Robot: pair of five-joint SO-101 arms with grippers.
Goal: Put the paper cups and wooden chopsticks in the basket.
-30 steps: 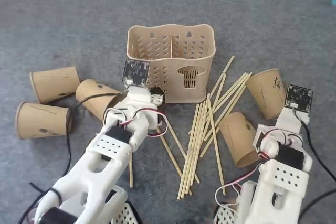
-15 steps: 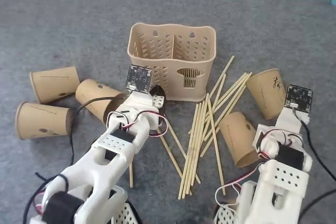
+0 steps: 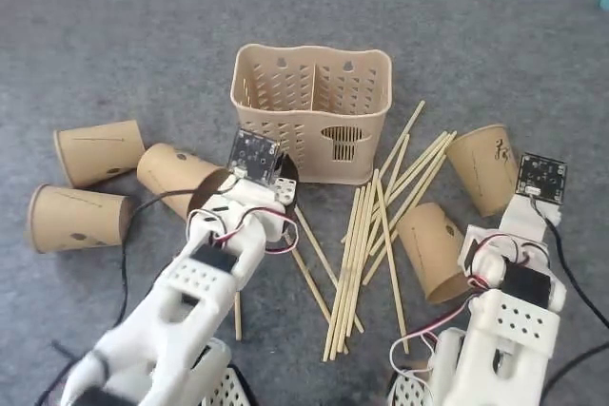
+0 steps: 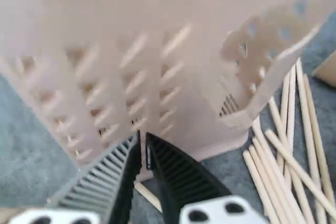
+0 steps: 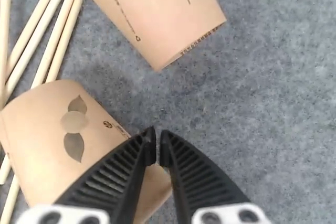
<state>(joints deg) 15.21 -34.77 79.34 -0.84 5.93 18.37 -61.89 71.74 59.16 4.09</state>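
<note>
Grey carpet [image 3: 114, 54]: wooden chopsticks [image 3: 366, 235] lie beside the basket [image 3: 311, 121], paper cups [image 3: 90, 151] flank it. My left gripper [image 4: 143, 145], closed and empty, faces the basket; it should open before straddling one chopstick. My right gripper [image 5: 156, 142], closed, overhangs a cup [image 5: 42, 135].

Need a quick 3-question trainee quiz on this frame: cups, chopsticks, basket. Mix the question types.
1. How many cups are outside the basket?
2. True or false: some chopsticks are already in the basket.
3. The left end effector is closest to: A) the basket's front wall, B) the far-right cup, C) the far-left cup.

Key: 1) five; 2) false; 3) A.
</note>
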